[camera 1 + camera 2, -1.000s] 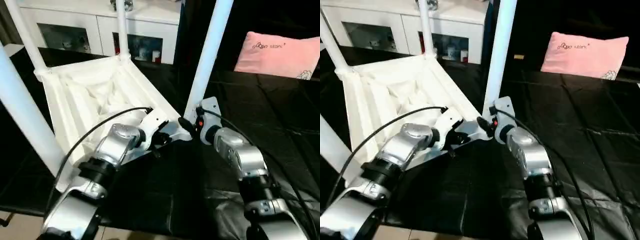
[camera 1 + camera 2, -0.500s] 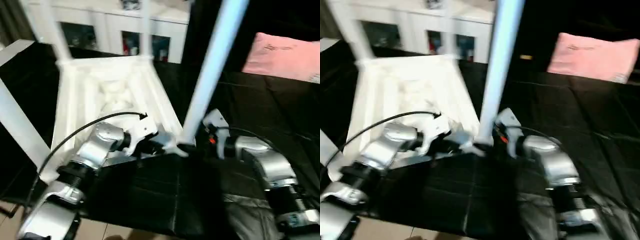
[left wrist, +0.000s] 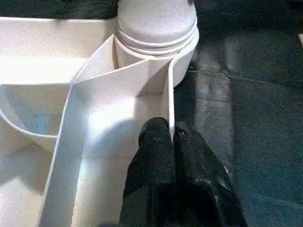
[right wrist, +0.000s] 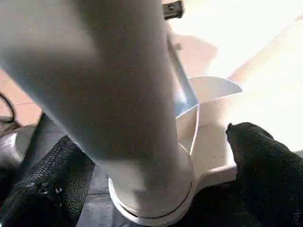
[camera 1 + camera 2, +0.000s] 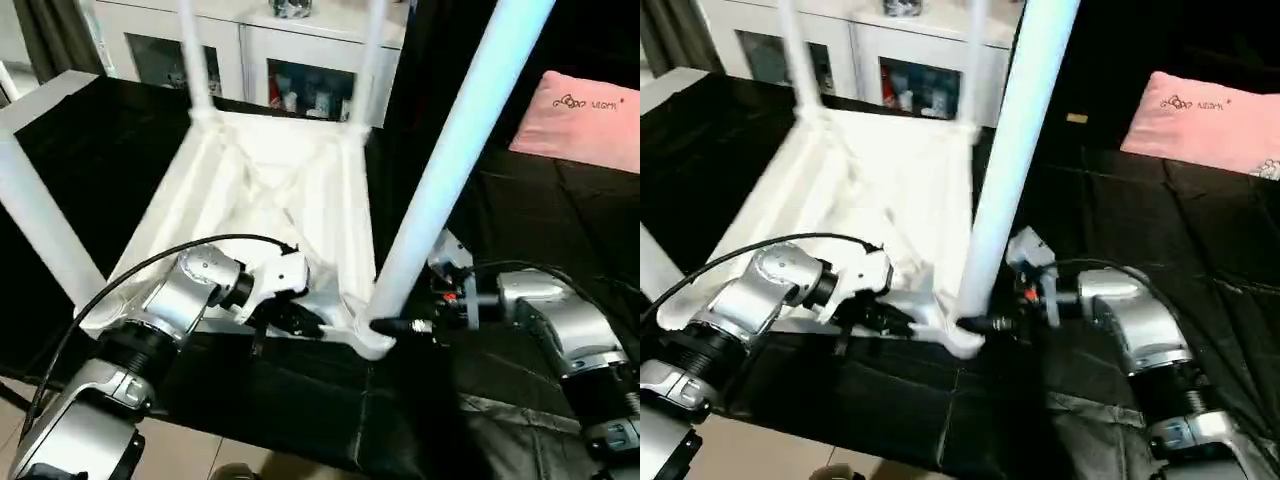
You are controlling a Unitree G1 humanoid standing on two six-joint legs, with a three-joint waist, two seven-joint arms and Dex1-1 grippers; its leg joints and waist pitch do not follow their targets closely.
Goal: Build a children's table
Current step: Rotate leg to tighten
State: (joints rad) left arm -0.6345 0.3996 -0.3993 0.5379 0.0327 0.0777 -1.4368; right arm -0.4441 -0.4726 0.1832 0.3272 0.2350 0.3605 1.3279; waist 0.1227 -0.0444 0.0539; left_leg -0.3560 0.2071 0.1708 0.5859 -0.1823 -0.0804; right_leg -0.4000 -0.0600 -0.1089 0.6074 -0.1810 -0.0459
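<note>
On my left, the left tool (image 5: 300, 322) reaches in at about 8 o'clock of the upturned tabletop (image 5: 270, 190), which lies ribbed side up on the black-covered desk (image 5: 560, 230). In the left wrist view its two black fingers (image 3: 156, 156) are pressed together on a thin upright rib (image 3: 169, 94) of the underside (one finger on each face of the rib), just short of the round corner socket (image 3: 158, 35).

Out of that socket, at the tabletop's 5 o'clock corner, rises the near leg (image 5: 450, 160), leaning slightly to my right. Two far legs (image 5: 195, 60) stand at the 12 o'clock edge, and another leg (image 5: 35, 215) crosses the picture at 9 o'clock.

To the right of the near leg, the right tool (image 5: 400, 326) comes in from 3 o'clock at the leg's base. In the right wrist view one black finger (image 4: 265, 161) sits beside the socket and the other shows on the leg's far side, so the tool is spread around the leg; I cannot tell whether it touches.

A pink pillow (image 5: 590, 105) lies at 2 o'clock, and a white cabinet (image 5: 250, 50) stands behind at 12.
</note>
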